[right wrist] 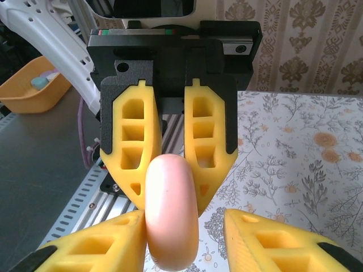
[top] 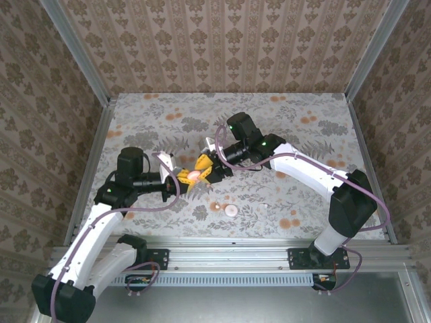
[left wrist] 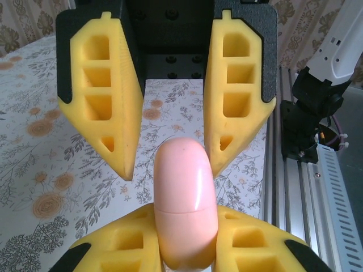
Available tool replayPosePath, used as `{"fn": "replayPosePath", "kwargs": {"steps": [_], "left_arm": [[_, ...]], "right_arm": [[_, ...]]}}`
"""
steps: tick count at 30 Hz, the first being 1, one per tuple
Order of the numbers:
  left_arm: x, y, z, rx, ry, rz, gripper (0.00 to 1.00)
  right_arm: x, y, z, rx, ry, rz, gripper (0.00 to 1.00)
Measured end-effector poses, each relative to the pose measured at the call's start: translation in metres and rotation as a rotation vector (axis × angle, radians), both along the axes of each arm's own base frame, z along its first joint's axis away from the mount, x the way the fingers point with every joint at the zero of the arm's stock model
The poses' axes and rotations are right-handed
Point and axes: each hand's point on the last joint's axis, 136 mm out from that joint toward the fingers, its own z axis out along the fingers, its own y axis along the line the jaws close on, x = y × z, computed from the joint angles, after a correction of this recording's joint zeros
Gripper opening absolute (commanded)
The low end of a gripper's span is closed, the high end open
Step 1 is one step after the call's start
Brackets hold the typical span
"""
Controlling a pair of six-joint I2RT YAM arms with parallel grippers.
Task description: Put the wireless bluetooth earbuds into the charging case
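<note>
Beige damask-patterned walls (top: pixel 222 40) framed by aluminium posts (top: pixel 77 50) enclose a grey floral-print surface (top: pixel 135 121); an orange plastic tray (right wrist: pixel 28 93), perhaps holding oddments, sits off to one side.

Two arms. Two grippers: left gripper (top: pixel 186 179), right gripper (top: pixel 205 167). One case (top: pixel 194 175). Two earbuds (top: pixel 231 209). One orange bin (right wrist: pixel 31 90).

A floral-patterned table (top: pixel 303 202) bears two pale earbuds (top: pixel 231 209).
</note>
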Motion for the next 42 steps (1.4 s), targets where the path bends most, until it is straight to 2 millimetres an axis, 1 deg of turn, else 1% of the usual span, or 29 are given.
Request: {"fn": "replayPosePath", "kwargs": {"steps": [5,13,14,18,21,23,26,31,33,35,39,42], "left_arm": [[0.003,0.001,-0.003,0.009,-0.004,0.018,0.12],[0.012,0.005,-0.006,0.033,-0.014,0.065,0.12],[0.012,0.005,-0.007,0.036,-0.011,0.067,0.12],[0.003,0.001,-0.006,0.019,0.001,0.022,0.11],[0.001,0.001,-0.004,0.01,-0.004,0.012,0.11],[0.0,0.001,-0.004,0.008,-0.005,0.015,0.1],[0.006,0.003,-0.008,0.018,-0.01,0.048,0.09],[0.026,0.016,-0.018,0.044,-0.007,0.188,0.08],[0.036,0.023,-0.02,0.051,-0.011,0.259,0.08],[0.045,0.031,-0.02,0.058,-0.016,0.332,0.08],[0.063,0.047,-0.018,0.064,-0.025,0.463,0.07],[0.074,0.058,-0.017,0.065,-0.022,0.545,0.07]], "right_arm": [[0.007,0.001,-0.001,-0.017,0.014,-0.048,0.44],[0.025,0.0,-0.001,-0.008,0.045,-0.137,0.45],[0.03,-0.001,0.0,-0.003,0.046,-0.155,0.45],[0.059,-0.007,0.007,0.017,0.008,-0.265,0.45],[0.071,-0.012,0.01,0.023,0.001,-0.317,0.48],[0.074,-0.012,0.009,0.023,0.007,-0.333,0.49],[0.079,-0.015,0.006,0.006,0.035,-0.384,0.49],[0.089,-0.03,0.004,-0.055,0.132,-0.549,0.48],[0.091,-0.038,-0.004,-0.105,0.209,-0.639,0.47],[0.091,-0.047,-0.017,-0.173,0.295,-0.722,0.45],[0.083,-0.062,-0.057,-0.35,0.445,-0.832,0.45],[0.075,-0.068,-0.086,-0.481,0.489,-0.854,0.44]]}}
